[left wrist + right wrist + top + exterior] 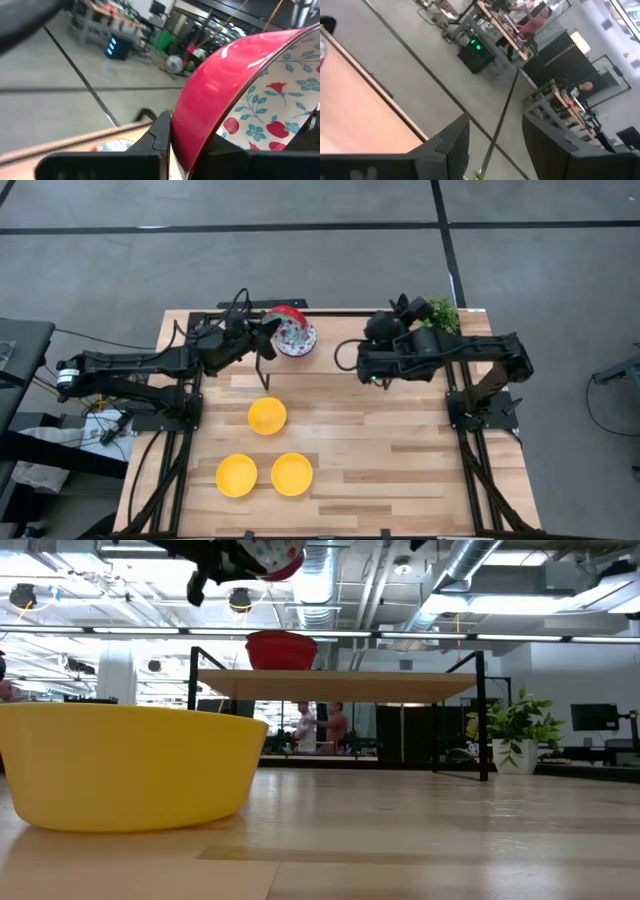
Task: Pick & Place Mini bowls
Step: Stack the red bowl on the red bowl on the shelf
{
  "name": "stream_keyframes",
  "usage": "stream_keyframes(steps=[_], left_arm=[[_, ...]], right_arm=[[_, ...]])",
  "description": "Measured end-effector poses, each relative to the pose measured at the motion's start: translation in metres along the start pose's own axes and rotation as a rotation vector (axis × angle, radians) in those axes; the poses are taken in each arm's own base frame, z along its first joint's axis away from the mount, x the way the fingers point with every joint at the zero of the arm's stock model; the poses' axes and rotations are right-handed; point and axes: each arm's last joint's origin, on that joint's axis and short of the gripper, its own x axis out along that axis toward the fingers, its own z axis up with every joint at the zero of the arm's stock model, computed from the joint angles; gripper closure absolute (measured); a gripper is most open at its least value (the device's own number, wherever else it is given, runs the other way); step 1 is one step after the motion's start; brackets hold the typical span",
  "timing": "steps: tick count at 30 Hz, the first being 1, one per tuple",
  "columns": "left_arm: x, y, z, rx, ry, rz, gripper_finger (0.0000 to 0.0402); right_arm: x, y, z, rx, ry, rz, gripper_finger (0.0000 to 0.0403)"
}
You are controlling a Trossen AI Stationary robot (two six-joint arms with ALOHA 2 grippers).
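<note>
From where I stand, the job looks about half done, judging by how the bowls lie. Three plain yellow mini bowls sit on the open part of the desk: one nearer the middle and a pair side by side toward the front edge, none touching.

The left hand is up in the air near the back of the desk, clamped on the rim of a floral mini bowl with a red outside, which hangs tilted between its fingers (one inside the bowl, one outside, as the wrist camera shows it). Just beside it, a red bowl rests on the raised shelf at the back; whether that is one bowl or a stack I cannot say.

The right hand moves over the back right, near the small potted plant, its fingers spread with nothing between them.

What comes next, I'd judge, is setting down the held floral bowl onto the red one on the shelf.
</note>
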Motion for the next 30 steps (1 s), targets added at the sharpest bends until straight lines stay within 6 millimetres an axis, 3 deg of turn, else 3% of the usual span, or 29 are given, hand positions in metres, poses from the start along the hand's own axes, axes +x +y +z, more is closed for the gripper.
stream_keyframes(steps=[5, 13, 19, 25, 30], left_arm=[[0.009, 0.009, -0.003, -0.125, 0.088, -0.05, 0.038], [0.018, 0.025, 0.001, -0.276, 0.231, -0.079, 0.038], [0.022, 0.018, 0.034, -0.243, 0.324, 0.031, 0.0381], [0.033, 0.016, 0.051, -0.252, 0.483, 0.144, 0.0381], [0.051, 0.019, 0.046, -0.302, 0.619, 0.146, 0.0381]], right_arm=[[-0.005, -0.005, -0.015, -0.096, -0.008, 0.007, 0.026], [-0.009, -0.016, -0.07, -0.06, -0.041, 0.047, 0.0312], [-0.021, -0.031, -0.109, 0.053, -0.133, 0.131, 0.0345], [-0.033, -0.044, -0.135, 0.152, -0.221, 0.302, 0.0375], [-0.04, -0.044, -0.148, 0.186, -0.324, 0.542, 0.0399]])
